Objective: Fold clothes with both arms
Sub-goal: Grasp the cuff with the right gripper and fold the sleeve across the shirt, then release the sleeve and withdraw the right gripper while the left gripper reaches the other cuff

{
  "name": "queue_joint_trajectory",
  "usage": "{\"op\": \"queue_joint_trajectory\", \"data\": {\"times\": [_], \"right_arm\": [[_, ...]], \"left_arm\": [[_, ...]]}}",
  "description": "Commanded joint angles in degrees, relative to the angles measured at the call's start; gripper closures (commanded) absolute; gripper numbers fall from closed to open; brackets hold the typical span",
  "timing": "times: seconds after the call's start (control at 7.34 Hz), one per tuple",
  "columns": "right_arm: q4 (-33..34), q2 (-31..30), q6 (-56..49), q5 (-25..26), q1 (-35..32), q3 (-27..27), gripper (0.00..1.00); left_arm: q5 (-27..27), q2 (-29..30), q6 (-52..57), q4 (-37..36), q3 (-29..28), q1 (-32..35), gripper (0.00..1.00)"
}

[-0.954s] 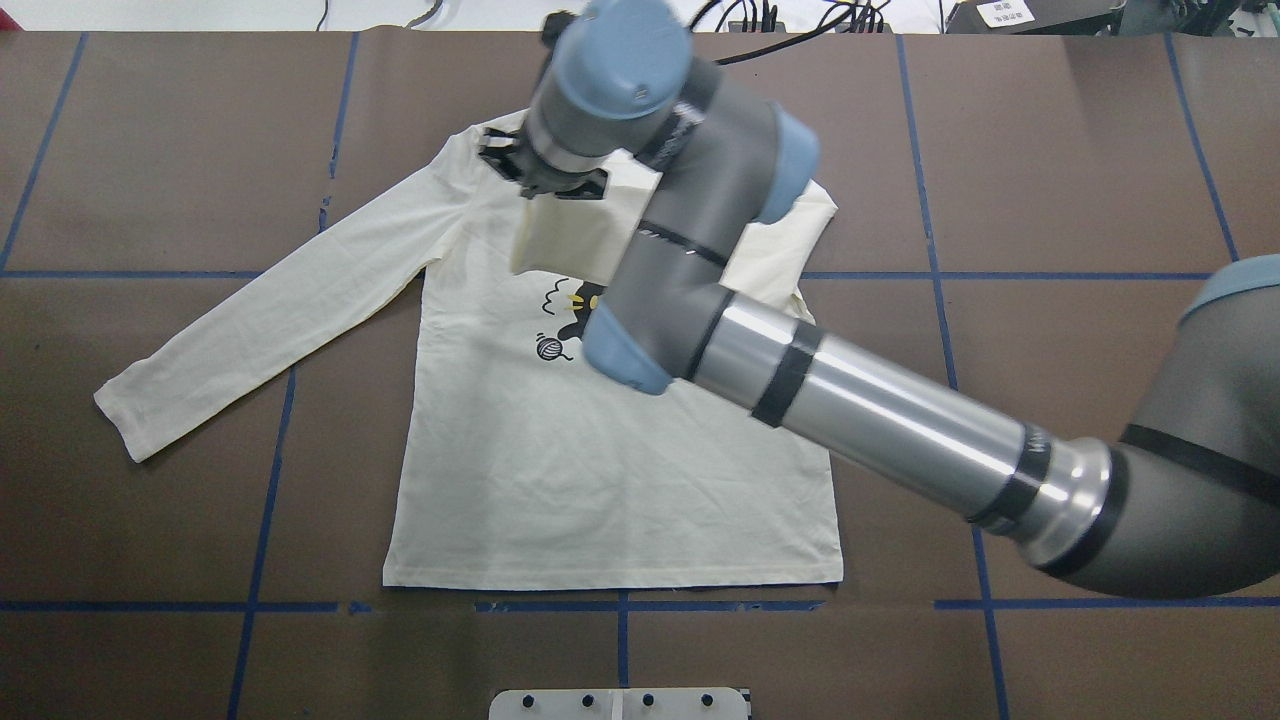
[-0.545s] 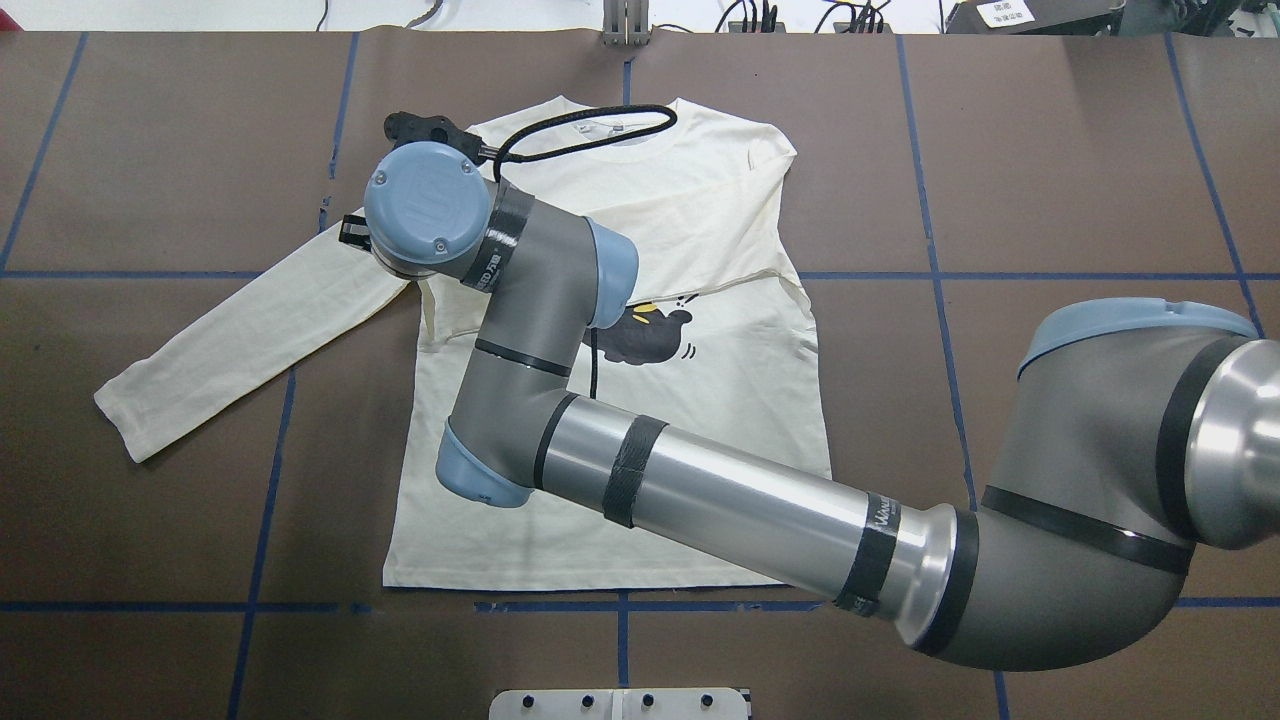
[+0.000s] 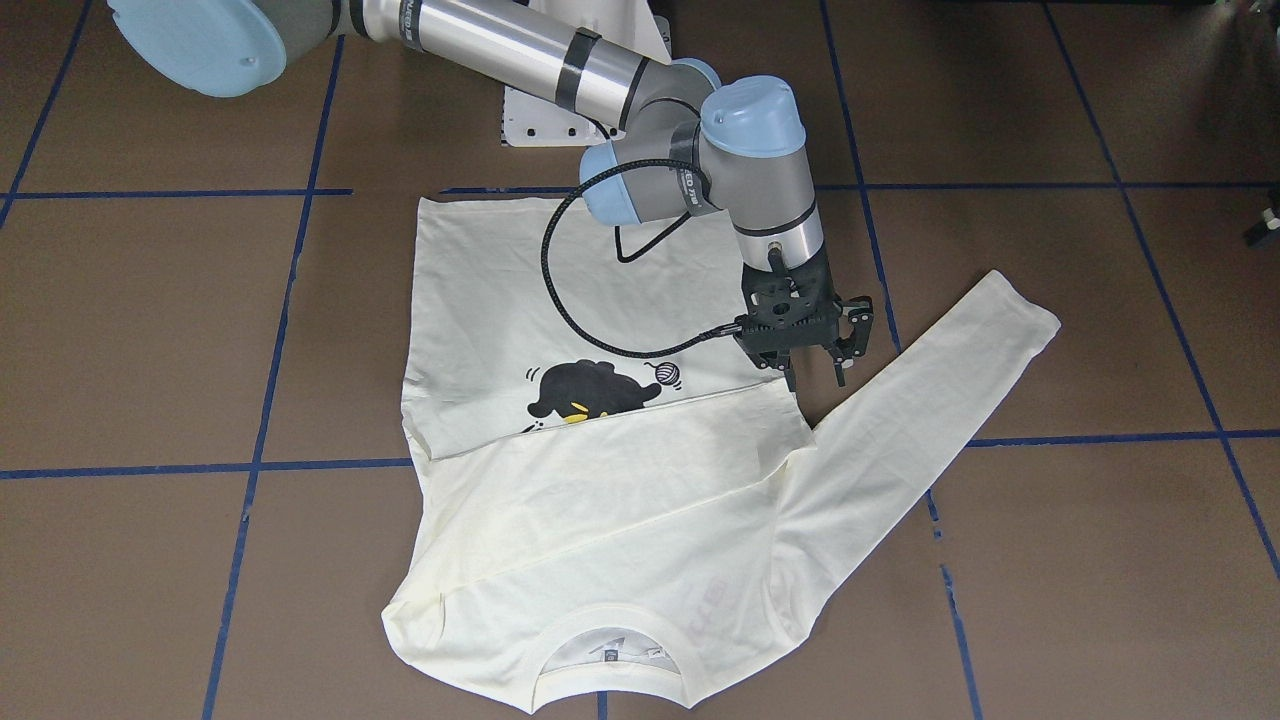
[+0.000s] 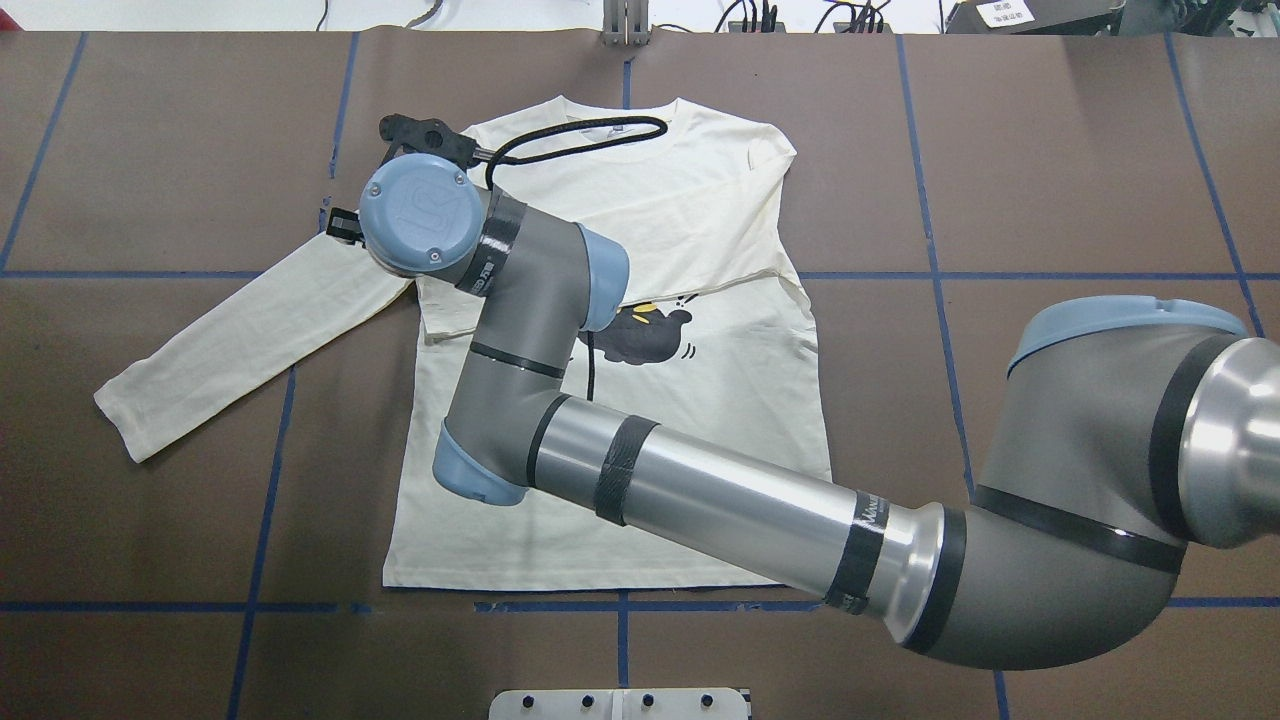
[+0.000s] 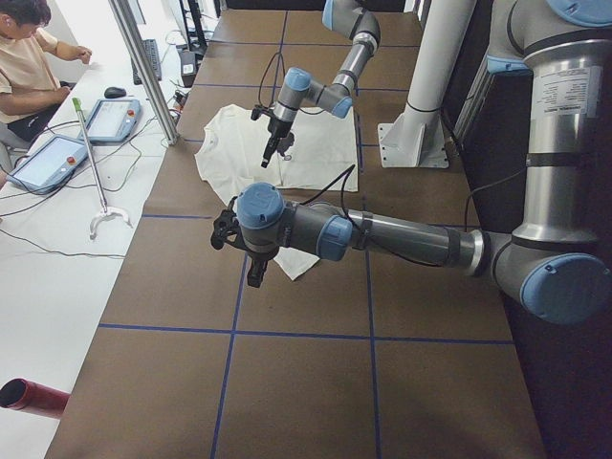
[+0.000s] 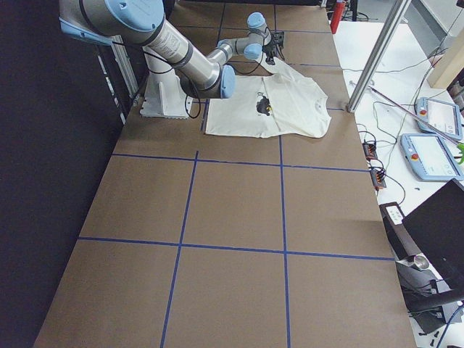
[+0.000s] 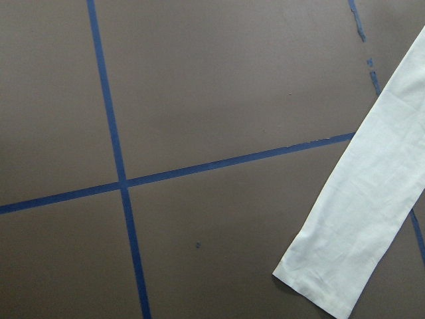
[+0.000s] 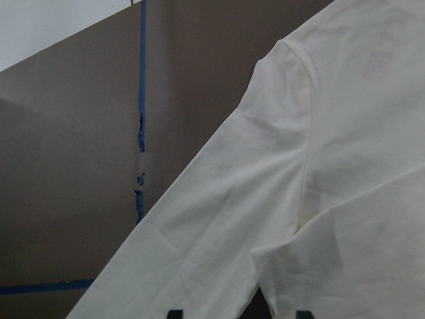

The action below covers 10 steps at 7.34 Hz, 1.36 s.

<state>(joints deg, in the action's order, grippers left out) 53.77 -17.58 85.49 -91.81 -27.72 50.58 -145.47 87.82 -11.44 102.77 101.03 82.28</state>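
The cream long-sleeved shirt [image 4: 700, 200] lies flat on the brown table, its cat print [image 3: 585, 390] partly covered. One sleeve [image 3: 620, 470] is folded across the chest. The other sleeve [image 4: 250, 330] stretches out straight to the side. My right arm [image 4: 720, 500] reaches across the shirt. Its gripper [image 3: 815, 375] hangs open and empty just above the outstretched sleeve's armpit. The right wrist view looks down on that shoulder seam [image 8: 292, 153]. My left gripper [image 5: 251, 275] hovers near the cuff [image 7: 332, 279]; I cannot tell if it is open or shut.
A black cable [image 4: 580, 135] loops from the right wrist over the shirt. The white base plate [image 4: 620, 703] sits at the near table edge. Blue tape lines [image 4: 620, 605] grid the table. A person [image 5: 29, 57] sits at a side desk with tablets.
A moment ago my right gripper held the folded sleeve up over the chest. That sleeve now lies flat across the shirt, released, and the gripper has moved left to the other shoulder.
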Motion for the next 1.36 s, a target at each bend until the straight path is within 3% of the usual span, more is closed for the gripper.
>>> {"op": "queue_joint_trajectory", "data": {"times": [0.0,0.14,0.27,0.41,0.54,0.68,1.23], "right_arm": [[0.37,-10.38,1.96,-5.45,-5.38,11.75,0.01],[0.90,-19.85,1.35,-13.49,-10.37,20.26,0.01],[0.82,-28.21,1.08,-22.19,-16.34,27.22,0.01],[0.73,-33.26,0.99,-29.06,-20.75,30.60,0.01],[0.47,-39.14,0.47,-32.79,-24.36,34.20,0.01],[0.38,-41.89,-1.62,-34.39,-25.97,36.59,0.01],[0.81,-42.10,-1.82,-33.79,-24.67,36.79,0.01]], "left_arm": [[3.51,0.95,-15.94,8.29,-4.93,-9.64,0.00],[4.40,2.35,-23.21,11.02,-7.23,-14.82,0.00],[10.41,2.45,-31.37,14.61,-7.60,-19.57,0.03],[11.78,2.45,-32.93,16.13,-9.78,-21.44,0.09],[11.71,2.45,-33.03,16.40,-11.11,-21.64,0.18],[11.71,2.88,-33.12,17.02,-13.30,-22.42,0.19],[11.96,3.85,-32.95,17.55,-16.22,-25.04,0.23]]}}
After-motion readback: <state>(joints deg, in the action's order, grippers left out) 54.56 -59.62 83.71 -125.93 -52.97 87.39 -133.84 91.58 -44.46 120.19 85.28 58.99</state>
